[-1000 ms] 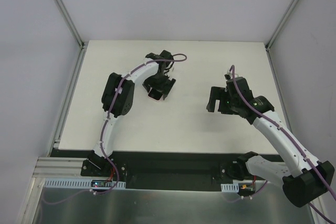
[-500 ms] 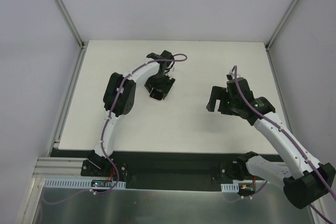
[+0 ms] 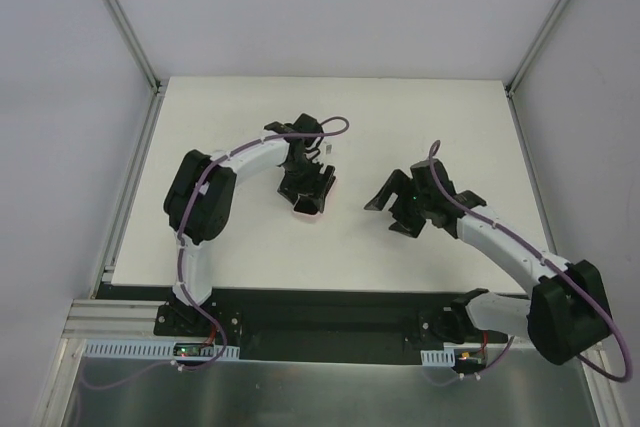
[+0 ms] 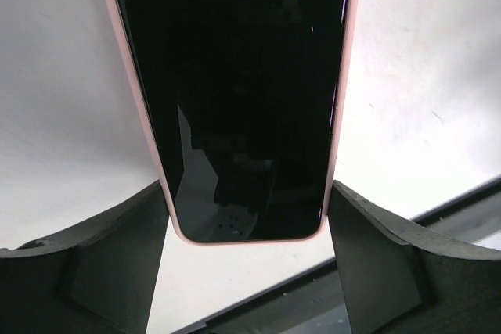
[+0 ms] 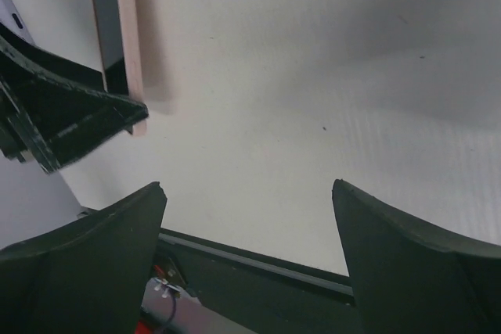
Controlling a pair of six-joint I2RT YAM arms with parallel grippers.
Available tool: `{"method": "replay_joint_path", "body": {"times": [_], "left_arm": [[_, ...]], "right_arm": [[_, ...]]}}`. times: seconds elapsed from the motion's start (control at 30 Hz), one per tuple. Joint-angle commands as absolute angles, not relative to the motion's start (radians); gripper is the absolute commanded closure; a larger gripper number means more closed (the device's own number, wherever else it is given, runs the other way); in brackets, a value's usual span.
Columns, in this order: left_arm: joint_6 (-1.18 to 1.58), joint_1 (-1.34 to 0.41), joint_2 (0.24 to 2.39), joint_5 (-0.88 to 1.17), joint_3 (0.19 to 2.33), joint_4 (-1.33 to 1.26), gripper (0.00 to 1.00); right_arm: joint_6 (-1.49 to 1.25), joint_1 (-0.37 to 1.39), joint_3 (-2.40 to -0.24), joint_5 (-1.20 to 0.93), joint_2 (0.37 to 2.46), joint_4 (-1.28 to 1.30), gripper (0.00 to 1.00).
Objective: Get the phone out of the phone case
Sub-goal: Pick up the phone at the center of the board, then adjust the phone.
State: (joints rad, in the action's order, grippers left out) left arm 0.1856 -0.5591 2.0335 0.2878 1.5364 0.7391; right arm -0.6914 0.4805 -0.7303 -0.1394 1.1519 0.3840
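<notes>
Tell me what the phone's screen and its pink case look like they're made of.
The screen looks like glass: glossy black, with sharp mirror-like reflections on it. The case is pale pink and matte, with a softly rounded rim and no glare. It is probably silicone or soft plastic, though the look alone cannot settle which.

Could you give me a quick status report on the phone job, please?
Left pincer shut on phone, gripping its side edges. Phone in pink case, not yet out. Right pincer open, empty, alongside. Nothing in the way.
</notes>
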Motion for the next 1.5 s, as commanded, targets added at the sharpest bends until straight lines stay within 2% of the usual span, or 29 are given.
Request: {"method": "replay_joint_path", "body": {"times": [0.0,0.2,0.47,0.57,0.7,0.77,0.8,0.83,0.87,0.97,1.13,1.3,1.47], "left_arm": [[0.258,-0.587,1.899,0.445,1.444,0.677,0.29],[0.313,-0.601,1.806,0.498,1.338,0.609,0.3],[0.35,-0.624,1.746,0.542,1.284,0.575,0.3],[0.357,-0.627,1.727,0.543,1.273,0.574,0.3],[0.365,-0.627,1.7,0.557,1.267,0.572,0.29],[0.368,-0.627,1.668,0.558,1.259,0.574,0.27],[0.376,-0.626,1.654,0.555,1.255,0.574,0.23],[0.38,-0.627,1.64,0.543,1.25,0.575,0.19],[0.383,-0.626,1.609,0.54,1.246,0.577,0.1],[0.39,-0.623,1.525,0.549,1.236,0.594,0.01],[0.41,-0.588,1.363,0.584,1.209,0.594,0.01],[0.471,-0.497,1.258,0.644,1.177,0.585,0.01],[0.567,-0.437,1.102,0.781,1.068,0.413,0.01]], "right_arm": [[-0.867,0.509,-0.758,-0.258,1.267,0.121,0.11],[-0.971,0.526,-0.802,-0.304,1.422,0.005,0.15],[-1.127,0.563,-0.864,-0.394,1.627,-0.126,0.27],[-1.166,0.592,-0.876,-0.426,1.693,-0.205,0.36],[-1.177,0.614,-0.905,-0.445,1.739,-0.245,0.6],[-1.172,0.611,-0.904,-0.448,1.737,-0.247,0.9],[-1.166,0.611,-0.902,-0.448,1.729,-0.247,0.99],[-1.143,0.609,-0.897,-0.446,1.721,-0.248,0.98],[-1.123,0.609,-0.896,-0.44,1.697,-0.249,0.99],[-1.013,0.607,-0.888,-0.439,1.631,-0.221,0.99],[-0.806,0.606,-0.885,-0.465,1.511,-0.147,0.98],[-0.642,0.607,-0.88,-0.54,1.303,-0.068,0.99],[-0.479,0.606,-0.899,-0.52,1.067,0.072,0.99]]}}
